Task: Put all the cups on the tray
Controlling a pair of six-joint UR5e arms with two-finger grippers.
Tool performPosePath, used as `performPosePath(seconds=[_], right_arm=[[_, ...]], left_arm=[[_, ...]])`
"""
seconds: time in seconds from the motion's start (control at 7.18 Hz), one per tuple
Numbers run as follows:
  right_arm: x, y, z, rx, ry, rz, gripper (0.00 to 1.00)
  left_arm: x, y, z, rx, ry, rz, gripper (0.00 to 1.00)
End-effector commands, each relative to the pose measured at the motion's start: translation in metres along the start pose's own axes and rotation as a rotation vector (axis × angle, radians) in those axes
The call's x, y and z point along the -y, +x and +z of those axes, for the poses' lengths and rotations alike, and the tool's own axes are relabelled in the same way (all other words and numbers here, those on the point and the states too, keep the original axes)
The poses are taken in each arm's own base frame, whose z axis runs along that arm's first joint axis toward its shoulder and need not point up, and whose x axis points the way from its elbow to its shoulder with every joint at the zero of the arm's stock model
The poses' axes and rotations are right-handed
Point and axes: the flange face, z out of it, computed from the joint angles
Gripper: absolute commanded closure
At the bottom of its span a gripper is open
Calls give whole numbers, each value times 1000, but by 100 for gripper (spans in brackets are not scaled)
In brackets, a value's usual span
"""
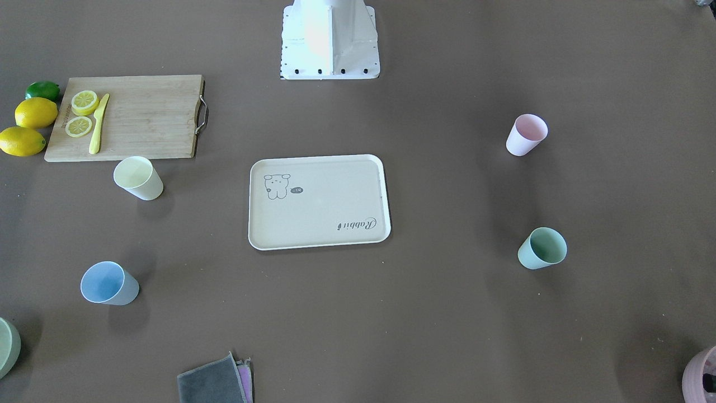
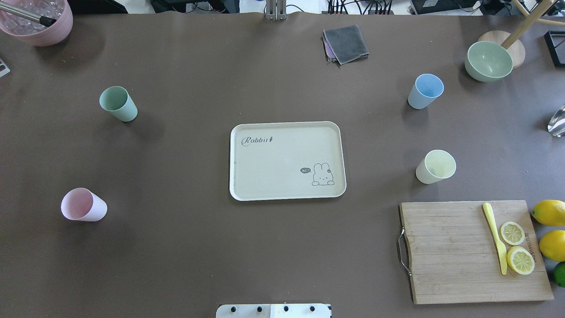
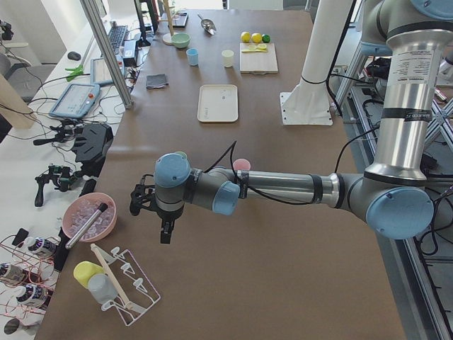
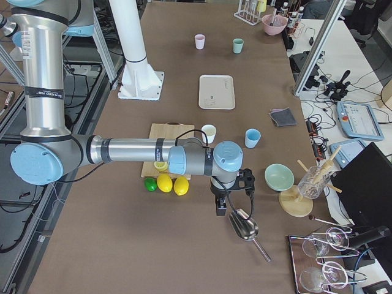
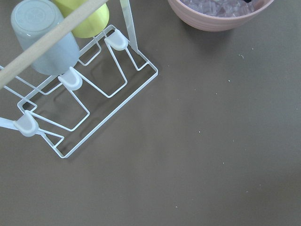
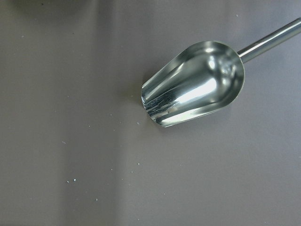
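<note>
Sitting on surface [image 2: 198, 247]: yellow cup [image 2: 435, 166], pink cup [image 2: 83, 204], blue cup [image 2: 425, 91], green cup [image 2: 118, 103]; 0 of 4 on tray [image 2: 273, 170]. Left claw [image 3: 166, 232], right claw [image 4: 220, 207]: can't tell if apart/together.

On the tray [image 2: 287, 150] before me I read one word, "Rabbit", in dark script at one corner. In the opposite corner, beside the rabbit drawing [image 2: 322, 175], a small dark speech bubble [image 2: 305, 170] seems to say "hi". The cutting board [image 2: 450, 251] carries a mark along one short edge, too small for me to read.
</note>
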Motion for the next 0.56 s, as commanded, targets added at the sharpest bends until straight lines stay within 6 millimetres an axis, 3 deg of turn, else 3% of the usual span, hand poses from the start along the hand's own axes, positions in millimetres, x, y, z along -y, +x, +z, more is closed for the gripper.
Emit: performPosePath(seconds=[0.0,0.42], right_arm=[[0,-1,0,1,2,-2,0],[0,-1,0,4,5,-7,0]], left_arm=[[-5,-3,2,-6,-10,-10,2],[-14,-10,7,3,-19,-21,2]])
